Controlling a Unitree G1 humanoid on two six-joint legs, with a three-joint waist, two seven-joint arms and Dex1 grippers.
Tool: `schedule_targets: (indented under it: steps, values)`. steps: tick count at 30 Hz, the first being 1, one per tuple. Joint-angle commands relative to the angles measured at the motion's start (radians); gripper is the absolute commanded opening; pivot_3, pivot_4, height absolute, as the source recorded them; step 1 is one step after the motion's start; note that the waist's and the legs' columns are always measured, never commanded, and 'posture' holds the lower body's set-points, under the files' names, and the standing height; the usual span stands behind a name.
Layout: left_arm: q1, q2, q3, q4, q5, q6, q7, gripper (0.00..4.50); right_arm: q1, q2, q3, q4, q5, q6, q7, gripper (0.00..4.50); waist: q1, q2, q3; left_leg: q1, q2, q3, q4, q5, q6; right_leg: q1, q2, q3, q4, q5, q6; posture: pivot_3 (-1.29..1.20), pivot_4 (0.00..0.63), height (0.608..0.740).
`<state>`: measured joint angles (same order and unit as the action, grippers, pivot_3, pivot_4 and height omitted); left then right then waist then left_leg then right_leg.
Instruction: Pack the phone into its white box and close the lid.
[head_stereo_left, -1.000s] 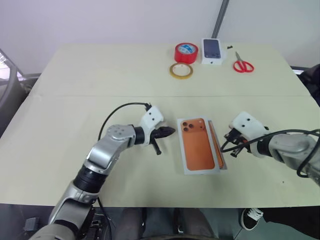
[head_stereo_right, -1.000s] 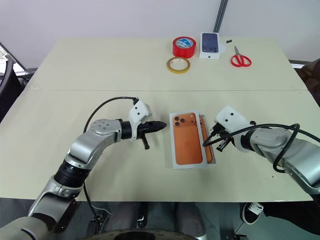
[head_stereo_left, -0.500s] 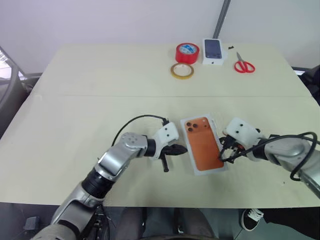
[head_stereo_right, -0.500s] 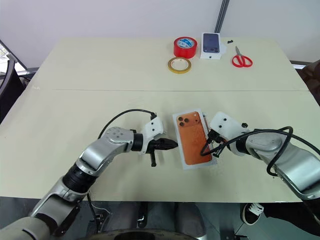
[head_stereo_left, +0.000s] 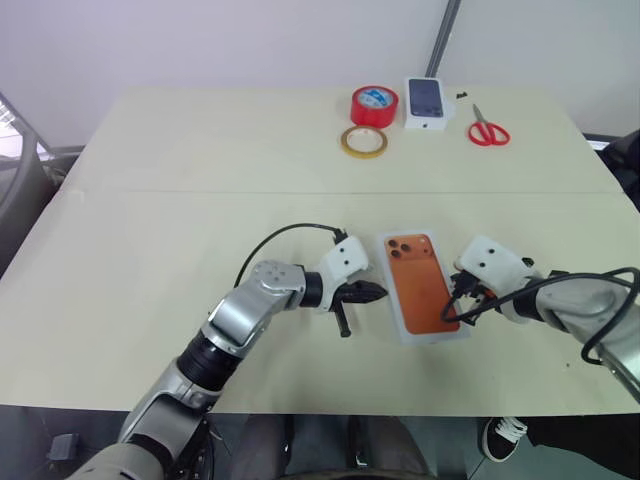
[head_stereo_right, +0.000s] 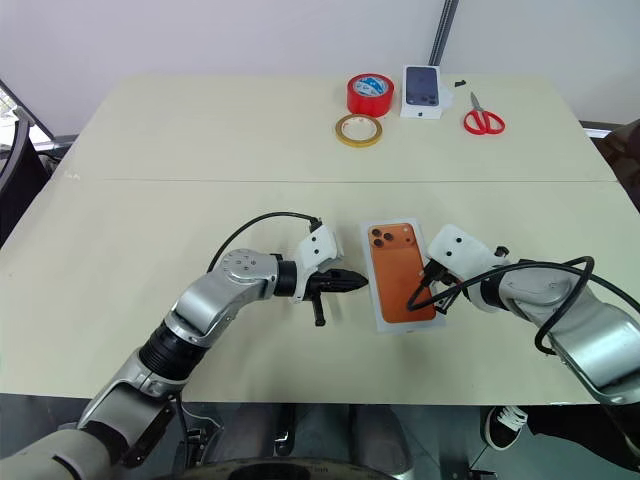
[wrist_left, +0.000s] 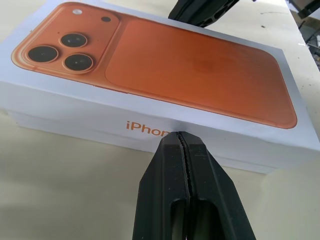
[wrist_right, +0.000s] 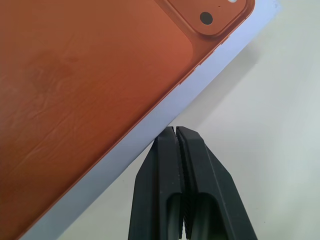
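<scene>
A closed white rectangular cardboard box (head_stereo_left: 425, 287) with an orange phone back and three black lenses printed on its top is lying flat on the cream tabletop (head_stereo_left: 200, 180), directly between the two tools. From the left wrist view the side wall is showing orange lettering and a seam line low down, so the lid is sitting over the tray; the phone itself is not visible, cannot tell if it is inside. The left gripper (head_stereo_left: 372, 292) is reaching in with its black fingers (wrist_left: 185, 190) pressed fully together, holding nothing, tips right at the box's near long side. The right gripper (head_stereo_right: 424, 297) is sitting at the opposite long side, its black fingers (wrist_right: 182, 190) also squeezed together and empty, tips at the box's white edge, touching or just beside it. Well beyond both tools, at the table's far edge, are a red roll of tape (head_stereo_left: 373, 105), a flat tan tape ring (head_stereo_left: 362, 141) just in front of it, a small white carton printed with a dark phone (head_stereo_left: 426, 101), and red-handled scissors (head_stereo_left: 487, 130).
</scene>
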<state>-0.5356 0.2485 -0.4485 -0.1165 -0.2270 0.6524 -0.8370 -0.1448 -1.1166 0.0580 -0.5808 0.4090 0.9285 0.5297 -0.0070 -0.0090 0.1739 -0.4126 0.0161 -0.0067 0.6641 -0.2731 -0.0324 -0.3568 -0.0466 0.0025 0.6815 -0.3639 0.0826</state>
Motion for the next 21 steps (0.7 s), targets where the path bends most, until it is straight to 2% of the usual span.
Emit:
schedule_targets:
  steps: [1, 7, 14, 17, 21]
  values:
    - [-0.027, -0.019, 0.014, -0.012, -0.013, -0.004, 0.000, 0.00, -0.001, 0.017, -0.023, -0.014, -0.020, -0.012, 0.020, 0.08, 0.000, 0.000, 0.000, 0.000, 0.000, 0.000, 0.000, 0.000, 0.000, 0.000, 0.000, 0.000, 0.000, 0.000, 0.000, 0.00, 0.150, 0.740]
    - [-0.008, -0.012, 0.040, -0.010, -0.023, 0.007, 0.017, 0.00, 0.038, -0.003, -0.069, 0.011, -0.062, -0.042, 0.059, 0.08, 0.001, 0.000, 0.000, 0.000, 0.000, 0.000, 0.000, 0.000, 0.000, 0.000, 0.000, 0.000, 0.000, 0.000, 0.000, 0.00, 0.150, 0.740]
    - [-0.034, -0.031, 0.148, -0.010, -0.089, 0.047, 0.046, 0.00, 0.160, -0.023, -0.274, 0.002, -0.034, -0.158, 0.209, 0.08, 0.001, 0.000, 0.000, 0.001, 0.000, 0.000, 0.000, 0.000, 0.000, 0.001, 0.000, 0.000, 0.000, 0.000, 0.000, 0.00, 0.150, 0.740]
    - [-0.070, -0.052, 0.137, 0.027, -0.072, 0.029, 0.058, 0.00, 0.221, 0.005, -0.357, -0.073, 0.040, -0.172, 0.298, 0.08, 0.012, 0.000, 0.000, 0.001, 0.000, 0.000, 0.001, 0.000, 0.000, 0.002, 0.000, 0.000, 0.000, 0.000, 0.000, 0.00, 0.150, 0.740]
    - [-0.106, -0.085, 0.071, 0.099, -0.014, -0.009, 0.076, 0.00, 0.268, 0.028, -0.335, -0.155, 0.077, -0.146, 0.319, 0.08, 0.020, 0.000, 0.000, 0.002, 0.000, 0.000, 0.001, 0.000, 0.000, 0.003, 0.001, 0.000, 0.000, 0.000, 0.000, 0.00, 0.150, 0.740]
